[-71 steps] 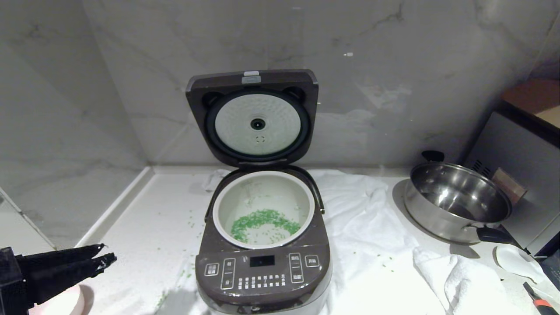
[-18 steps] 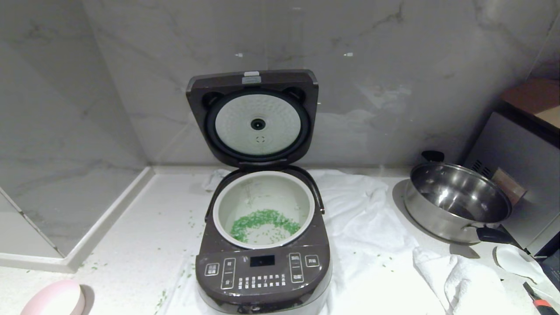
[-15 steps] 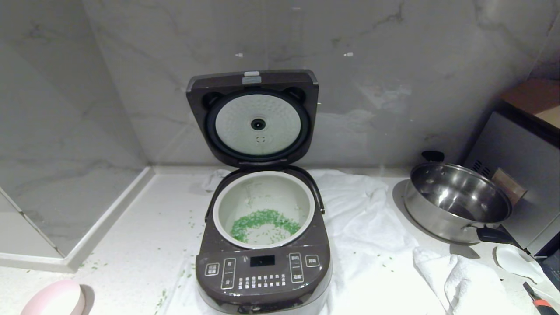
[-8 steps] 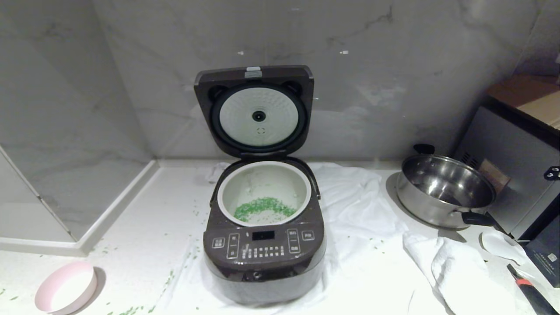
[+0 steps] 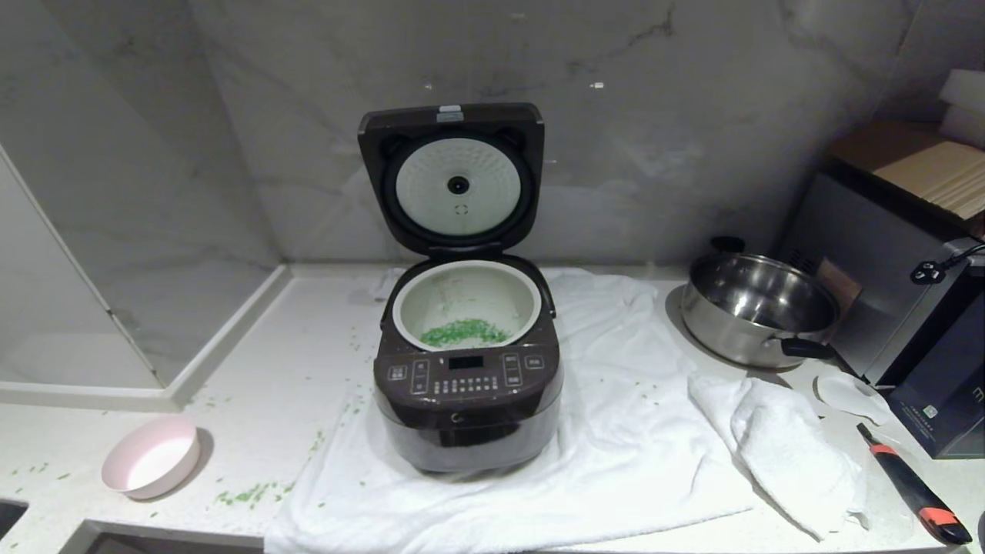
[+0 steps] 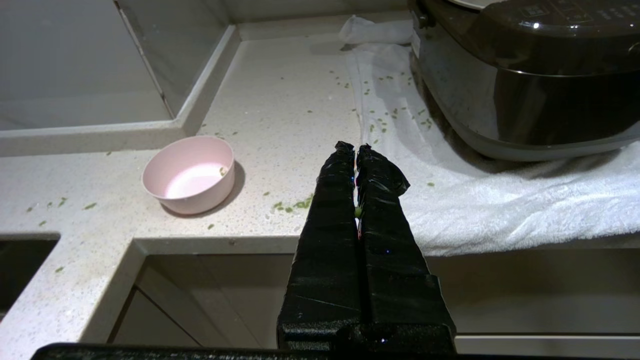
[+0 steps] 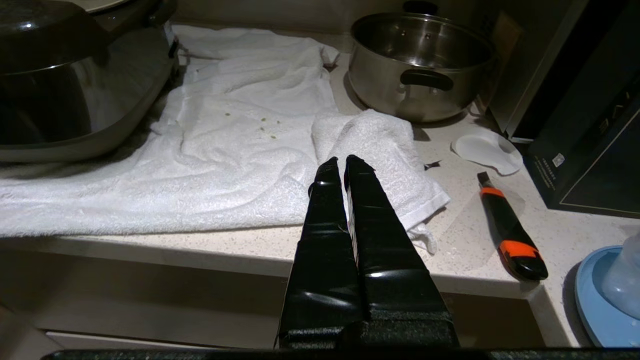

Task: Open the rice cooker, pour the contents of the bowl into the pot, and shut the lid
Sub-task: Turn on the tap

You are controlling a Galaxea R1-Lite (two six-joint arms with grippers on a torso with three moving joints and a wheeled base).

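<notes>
The lid [image 5: 452, 178] is standing upright behind the pot [image 5: 465, 300], where the contents [image 5: 464, 332] are lying. Both grippers, left [image 6: 356, 148] and right [image 7: 345, 161], are hanging clenched and empty before the surface [image 5: 323, 338], about equally far from it.

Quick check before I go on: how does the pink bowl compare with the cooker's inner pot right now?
The pink bowl is small and shallow; the inner pot is far wider and deeper. The bowl looks nearly empty, a stray bit inside, while the pot holds the heap of green bits. The bowl stands free on the counter, left of the rice cooker; the pot sits inside it under the raised lid. Both are round, upright and pale inside.
</notes>
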